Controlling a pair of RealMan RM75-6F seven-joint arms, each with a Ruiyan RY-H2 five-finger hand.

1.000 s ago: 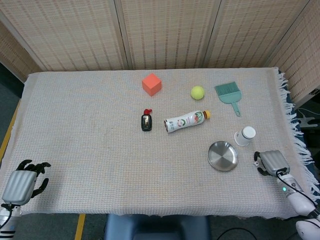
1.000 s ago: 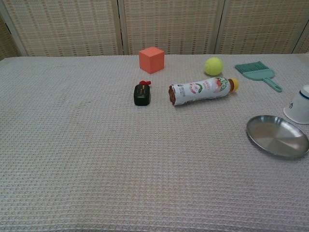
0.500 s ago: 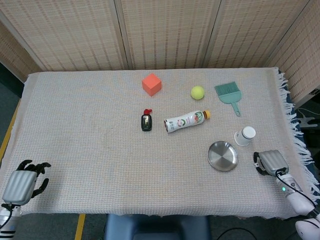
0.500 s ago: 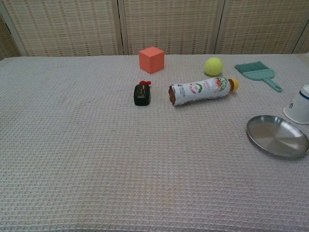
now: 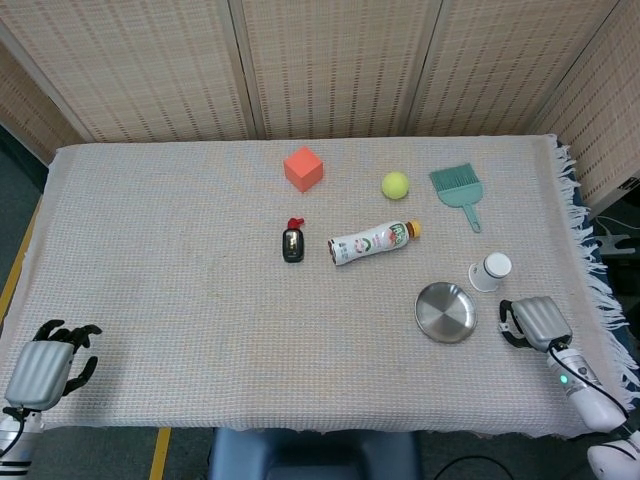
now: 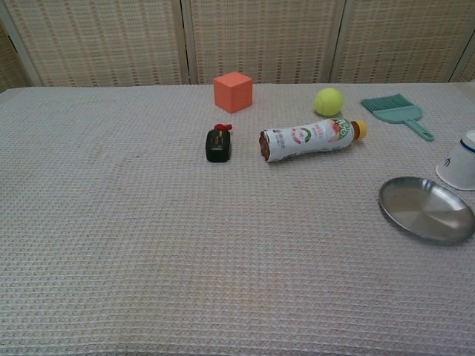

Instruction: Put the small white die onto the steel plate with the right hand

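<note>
My left hand [image 5: 42, 365] rests far left of the steel plate [image 5: 446, 312], fingers spread, holding nothing; the bottle [image 5: 371, 241] up-left of the plate has a label too small to read; the plate looks bare; just right of it, my right hand [image 5: 535, 323] is curled; I cannot tell whether it holds the die, which I cannot see.

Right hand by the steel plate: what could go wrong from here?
1. No die shows in either view. The fingers of the right hand curl underneath, so a grasp is unconfirmed.
2. The white cup sits close to both the hand and the steel plate; a swing could knock it.
3. The plate looks shallow, so a dropped die might roll off.
</note>
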